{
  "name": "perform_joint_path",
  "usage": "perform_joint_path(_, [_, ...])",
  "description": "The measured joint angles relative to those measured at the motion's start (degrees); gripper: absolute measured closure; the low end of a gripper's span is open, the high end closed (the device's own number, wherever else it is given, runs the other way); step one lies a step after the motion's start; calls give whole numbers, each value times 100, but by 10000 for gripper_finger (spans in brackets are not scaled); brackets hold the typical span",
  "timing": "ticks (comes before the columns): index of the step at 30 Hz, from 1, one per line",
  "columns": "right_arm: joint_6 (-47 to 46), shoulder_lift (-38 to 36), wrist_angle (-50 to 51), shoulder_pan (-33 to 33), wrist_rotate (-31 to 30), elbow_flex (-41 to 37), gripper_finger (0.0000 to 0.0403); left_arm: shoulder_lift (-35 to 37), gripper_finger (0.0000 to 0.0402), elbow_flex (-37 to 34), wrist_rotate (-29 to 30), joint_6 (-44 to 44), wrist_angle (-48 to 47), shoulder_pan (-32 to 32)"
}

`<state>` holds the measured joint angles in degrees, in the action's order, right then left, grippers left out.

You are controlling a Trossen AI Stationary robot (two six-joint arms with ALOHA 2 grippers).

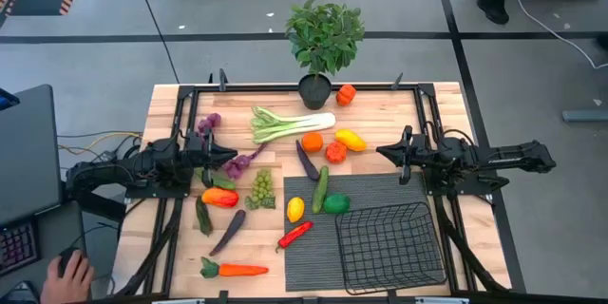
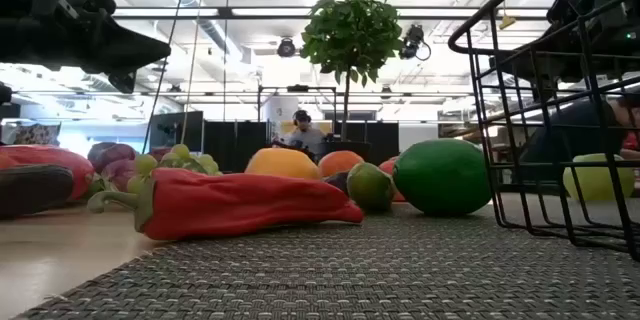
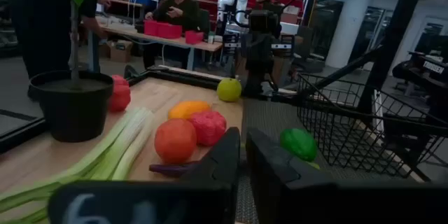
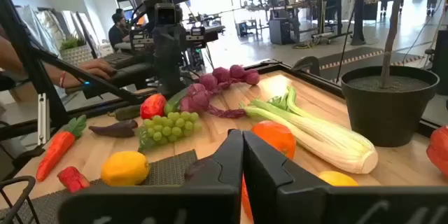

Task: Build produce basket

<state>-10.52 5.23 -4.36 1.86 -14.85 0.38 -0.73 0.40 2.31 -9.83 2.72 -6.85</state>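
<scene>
Nothing is packed yet — the basket (image 1: 389, 245) sits empty on the dark mat (image 1: 313, 247) at the table's (image 1: 171, 104) near right, the produce (image 1: 285, 166) scattered left of it. Left gripper (image 1: 228, 159) and right gripper (image 1: 385, 152), both pinched shut and holding nothing, hover either side of the spread — next, one must open and descend on a piece.

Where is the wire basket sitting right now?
In the high view, the basket sits empty on the dark ribbed mat, at the table's front right, near the green pepper.

Potted green plant (image 1: 324, 43) in a black pot at the far edge of a wooden table (image 1: 171, 114), dark ribbed mat (image 1: 309, 256) on the near side, person's hand (image 1: 65, 274) on a mouse beside the table
</scene>
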Motion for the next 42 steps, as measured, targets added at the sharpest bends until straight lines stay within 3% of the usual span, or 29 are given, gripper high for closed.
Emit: perform_joint_path(42, [0, -1, -1, -2, 0, 0, 386, 0, 376, 0, -2, 0, 0, 0])
